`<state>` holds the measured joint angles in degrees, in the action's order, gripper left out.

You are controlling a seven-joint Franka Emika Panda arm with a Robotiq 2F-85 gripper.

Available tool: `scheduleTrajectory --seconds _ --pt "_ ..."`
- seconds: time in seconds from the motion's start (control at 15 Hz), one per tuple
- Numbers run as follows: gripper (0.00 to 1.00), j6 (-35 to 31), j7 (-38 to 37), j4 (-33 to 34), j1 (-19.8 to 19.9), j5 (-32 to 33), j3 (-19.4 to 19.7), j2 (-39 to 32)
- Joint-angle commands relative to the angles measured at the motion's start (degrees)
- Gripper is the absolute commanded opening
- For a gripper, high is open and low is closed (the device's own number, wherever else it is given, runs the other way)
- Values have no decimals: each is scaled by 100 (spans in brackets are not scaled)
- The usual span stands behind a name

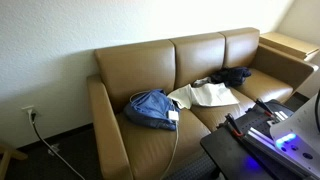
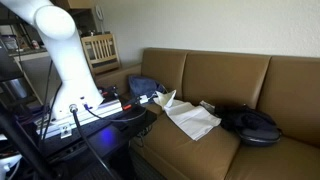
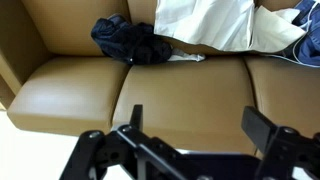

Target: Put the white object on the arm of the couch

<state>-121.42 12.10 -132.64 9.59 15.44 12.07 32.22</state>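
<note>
Couch (image 1: 140,60) holds jeans (image 1: 150,108), pale cloth (image 1: 207,95), dark garment (image 1: 232,76)

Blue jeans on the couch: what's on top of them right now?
A small white object sits at the edge of the blue jeans, toward the white cloth; a thin cord trails from it down the front of the couch. Whatever lies under the jeans is covered.

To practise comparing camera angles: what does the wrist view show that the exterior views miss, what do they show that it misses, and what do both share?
Only the wrist view: the gripper, open and empty. Only the exterior views: the white robot arm, a wooden chair and a wall socket. Shared: the couch, the white cloth and dark clothes.
</note>
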Motion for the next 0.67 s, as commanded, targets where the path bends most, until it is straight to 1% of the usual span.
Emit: scheduleTrajectory --seconds 0.0,0.13,0.2,0.27,0.47,0.6 --pt "100 9 15 11 30 -22 -25 -7" --pt "100 9 14 11 30 -22 -24 -6" --pt "100 51 134 29 -120 -241 52 -301" --pt "100 140 314 -17 -268 -498 138 -420" --pt "100 -58 596 -482 -598 -1067 92 -778" --pt "100 -94 777 -816 -854 -1470 -15 -997"
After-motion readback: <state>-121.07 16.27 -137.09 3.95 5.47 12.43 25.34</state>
